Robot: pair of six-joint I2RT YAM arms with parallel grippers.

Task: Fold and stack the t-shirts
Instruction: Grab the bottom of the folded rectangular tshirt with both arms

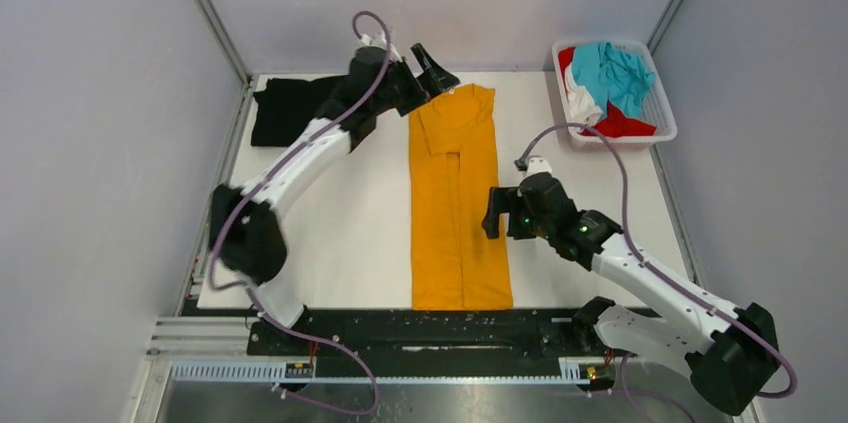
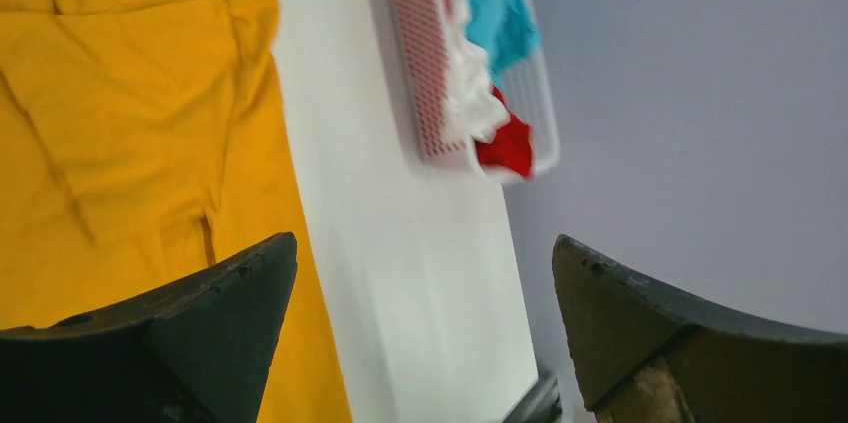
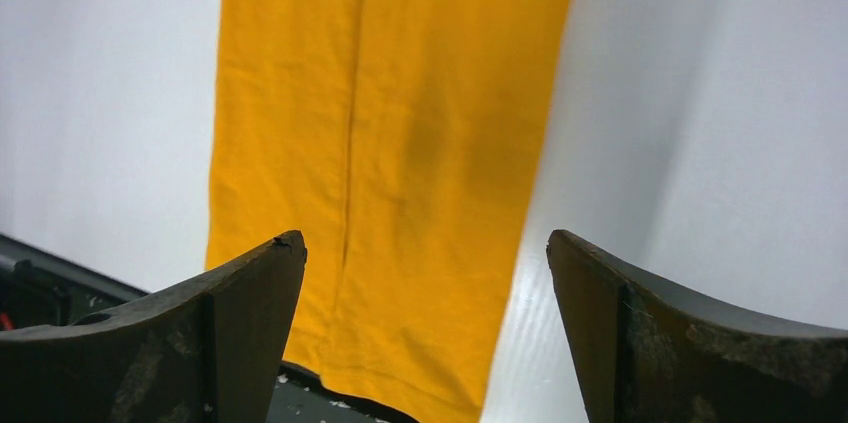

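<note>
Lying lengthwise down the table point(image 1: 340, 243), the orange-yellow shirt point(image 1: 455, 203) is folded into a long strip, so I judge the crosswise fold is next: grip one end and carry it to the other. Bare table flanks both long edges. The black shirt point(image 1: 285, 108) sits folded far left; the basket point(image 1: 663, 113), far right, holds the other t-shirts point(image 1: 610, 88). The left gripper point(image 1: 437, 68) hangs open at the collar, and the right gripper point(image 1: 492, 213) is open beside the strip's right edge.

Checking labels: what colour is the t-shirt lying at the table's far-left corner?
Black. The t-shirt shows best in the top external view.
</note>
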